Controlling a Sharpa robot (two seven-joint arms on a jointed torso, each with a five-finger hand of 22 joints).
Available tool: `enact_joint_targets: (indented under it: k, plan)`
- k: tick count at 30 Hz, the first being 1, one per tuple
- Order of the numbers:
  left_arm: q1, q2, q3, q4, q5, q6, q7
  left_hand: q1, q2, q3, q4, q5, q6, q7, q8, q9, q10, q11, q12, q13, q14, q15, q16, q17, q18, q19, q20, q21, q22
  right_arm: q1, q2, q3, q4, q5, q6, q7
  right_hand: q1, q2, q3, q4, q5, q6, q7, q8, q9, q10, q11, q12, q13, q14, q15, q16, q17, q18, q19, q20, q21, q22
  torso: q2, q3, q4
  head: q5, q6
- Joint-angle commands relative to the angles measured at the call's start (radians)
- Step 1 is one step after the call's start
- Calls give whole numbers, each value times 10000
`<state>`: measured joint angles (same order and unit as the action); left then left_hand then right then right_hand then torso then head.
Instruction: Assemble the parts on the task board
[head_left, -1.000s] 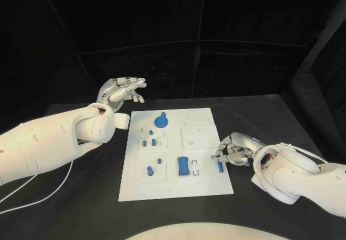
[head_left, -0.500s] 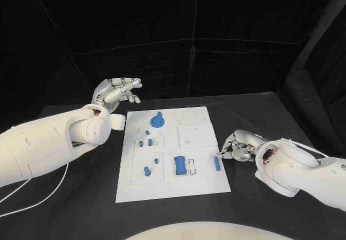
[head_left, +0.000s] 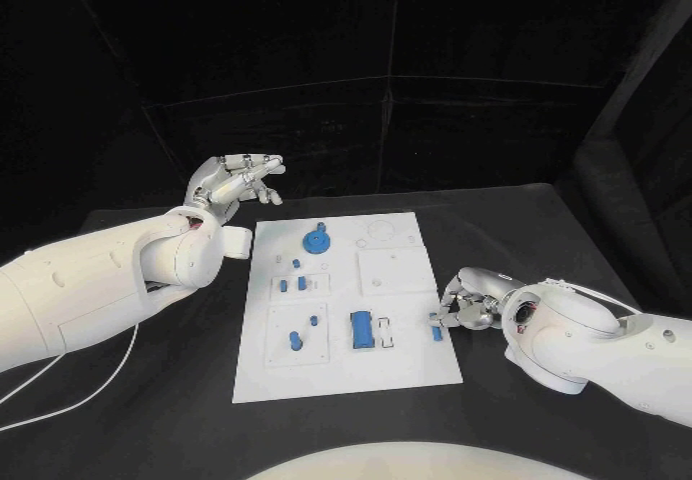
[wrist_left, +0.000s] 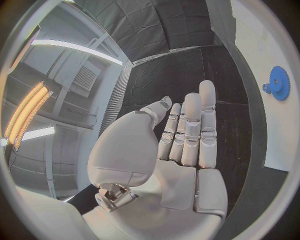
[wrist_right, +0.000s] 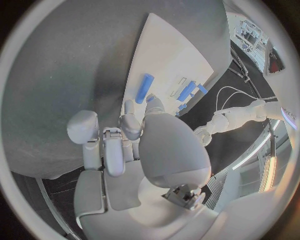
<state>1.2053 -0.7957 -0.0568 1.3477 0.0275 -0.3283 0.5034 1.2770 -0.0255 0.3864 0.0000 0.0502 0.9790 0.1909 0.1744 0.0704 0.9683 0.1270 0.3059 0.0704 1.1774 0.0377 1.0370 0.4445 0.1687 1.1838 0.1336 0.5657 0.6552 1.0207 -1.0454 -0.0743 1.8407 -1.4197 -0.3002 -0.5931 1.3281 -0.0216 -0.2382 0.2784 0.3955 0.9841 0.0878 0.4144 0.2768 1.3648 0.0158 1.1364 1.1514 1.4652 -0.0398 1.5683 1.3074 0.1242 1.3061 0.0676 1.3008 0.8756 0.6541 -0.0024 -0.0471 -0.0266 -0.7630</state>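
- Nearest us, the task board lies in the middle of the bench, and we place everything else from it.
- At the board's right edge sits the right robot hand, fingers curled in toward a small blue bar that lies on the board by that edge. We cannot tell whether the fingertips pinch the bar or merely touch its end (the right wrist view shows the bar lying flat just beyond the fingers).
- Further in from that edge, a larger blue block sits beside a white slotted recess, and small blue pegs stand toward the board's left side.
- Toward the board's far end a blue gear rests on the plate.
- Beyond the board's far left corner the left robot hand hangs raised, fingers close together and partly bent and holding nothing.
- We judge the step in hand to be picking up the blue bar; the next move calls for a firm pinch and a clean lift before carrying it to its seat.
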Motion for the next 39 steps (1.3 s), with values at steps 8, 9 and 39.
enact_joint_targets:
  k: [8, 9, 39]
  plan:
    - [15, -3, 7, -15, 12, 93, -2, 73, 27, -73, 5, -4, -89, -7, 40, -10, -71, -16, 39, -9, -45, 8, 10, -17, 130, -23, 28, -42, -18, -120, 103, 0, 67, -480, 810, -314, 93, -26, -320, 48, -230, 46, -40, -53, 208, -79, -59, -124, -71, 1056, -2, 25, 2634, -45, -62, -63, -127, -97, -6, 0, 5, -17, -23]
    - [15, -4, 7, -16, 12, 92, -4, 73, 27, -73, 5, -4, -89, -7, 40, -10, -71, -16, 39, -9, -45, 8, 10, -17, 130, -23, 28, -42, -18, -126, 120, 0, 66, -516, 839, -334, 77, -49, -341, 52, -244, 38, -30, -56, 213, -83, -52, -129, -76, 1056, -30, 25, 2634, -55, -71, -49, -137, -118, -6, -1, 7, -20, -26]
    - [14, -22, 7, -28, 12, 123, -50, 73, 27, -73, 5, -4, -89, -7, 40, -10, -71, -16, 39, -9, -45, 8, 10, -17, 130, -23, 28, -42, -18, -249, 844, 1, -251, -1906, 1436, -1179, 1889, 372, 208, -822, 574, -63, -24, -279, 400, -309, -88, -321, -210, 1056, -105, 25, 2634, -36, -173, -89, -301, -288, 1, -9, -1, 99, 47]
